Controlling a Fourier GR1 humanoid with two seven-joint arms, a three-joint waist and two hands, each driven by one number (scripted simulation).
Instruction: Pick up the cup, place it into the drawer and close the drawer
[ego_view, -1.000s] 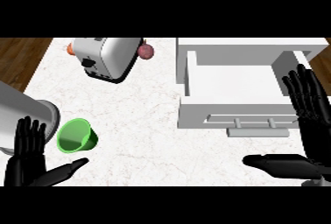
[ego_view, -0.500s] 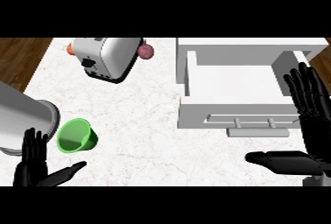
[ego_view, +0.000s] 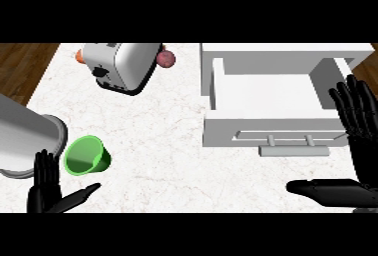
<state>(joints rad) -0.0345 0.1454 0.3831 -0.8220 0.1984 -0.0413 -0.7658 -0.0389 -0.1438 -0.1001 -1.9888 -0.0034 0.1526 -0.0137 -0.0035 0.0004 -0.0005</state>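
Green cup (ego_view: 88, 155) on counter (ego_view: 162, 150), standing upright, just above-right of left hand (ego_view: 50, 192), fingers straight and apart; right hand (ego_view: 354, 150), likewise spread, beside the open drawer (ego_view: 269, 100).

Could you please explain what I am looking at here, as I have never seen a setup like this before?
This single picture looks steeply down from a humanoid robot's head onto a white counter. The black shapes are its hands: the left robot hand is open beside a green cup standing upright, and the right robot hand rests open at the right edge. Neither holds anything. A white drawer stands open, and a toaster sits at the back. A grey cylindrical object stands at the left.
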